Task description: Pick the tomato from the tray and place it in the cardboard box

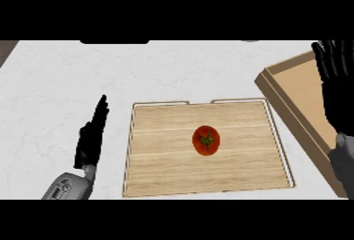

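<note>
A red tomato (206, 140) with a green stem lies near the middle of the wooden tray (166, 164). The cardboard box (294, 101) stands at the right edge, its left and far walls, rim and part of its inside floor showing. My right hand (336, 93) is raised in front of the box with straight fingers pointing up, well to the right of the tomato. Left of the tray, my left hand (91, 136) stands edge-on over the counter, fingers straight, holding nothing.
The tray has a thin metal rim with two handles (200, 101) along its far side. White marble counter (138, 70) stretches behind and to the left of the tray. A dark object (114, 41) sits at the far edge.
</note>
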You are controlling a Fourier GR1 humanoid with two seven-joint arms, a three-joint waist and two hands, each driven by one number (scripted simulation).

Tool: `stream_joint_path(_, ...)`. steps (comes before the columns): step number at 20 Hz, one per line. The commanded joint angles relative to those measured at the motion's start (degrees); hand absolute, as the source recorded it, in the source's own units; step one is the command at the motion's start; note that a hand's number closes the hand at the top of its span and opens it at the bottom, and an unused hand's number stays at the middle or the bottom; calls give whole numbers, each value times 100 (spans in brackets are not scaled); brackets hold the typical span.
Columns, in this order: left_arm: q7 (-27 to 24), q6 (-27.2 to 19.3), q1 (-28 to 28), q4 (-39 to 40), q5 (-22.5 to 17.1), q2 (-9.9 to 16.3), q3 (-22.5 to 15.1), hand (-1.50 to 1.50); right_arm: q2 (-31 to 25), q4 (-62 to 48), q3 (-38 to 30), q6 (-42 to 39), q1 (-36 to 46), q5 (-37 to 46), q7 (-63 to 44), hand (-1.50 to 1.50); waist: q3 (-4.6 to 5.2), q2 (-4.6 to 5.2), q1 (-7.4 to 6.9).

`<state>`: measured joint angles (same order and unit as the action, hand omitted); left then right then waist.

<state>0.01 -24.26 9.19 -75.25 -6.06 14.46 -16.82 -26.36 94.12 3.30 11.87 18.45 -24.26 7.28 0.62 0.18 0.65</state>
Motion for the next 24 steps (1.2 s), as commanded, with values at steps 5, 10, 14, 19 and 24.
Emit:
stream_joint_path(5,-460,1100,537,-783,283,1012,-159,0,-907,1029,197,-1072,1118,76,-275,-150,-51,-121,-139)
stream_joint_path(10,-144,1931,892,-1123,-119,1401,-23,0,-1850,858,520,-1900,660,1193,375,-150,-70,-35,-70)
stream_joint_path(14,-556,2064,655,-1032,-182,1456,133,0,-2037,647,715,-2137,551,2201,1616,-150,-69,-1,-100)
stream_joint_path(19,-657,2184,544,-997,-111,1400,152,0,-2228,865,1014,-2176,820,3144,1794,-150,-61,-18,-99)
stream_joint_path(24,-576,2131,622,-1032,-68,1317,198,0,-2594,1559,1734,-2568,1112,4152,538,-150,-47,-32,-100)
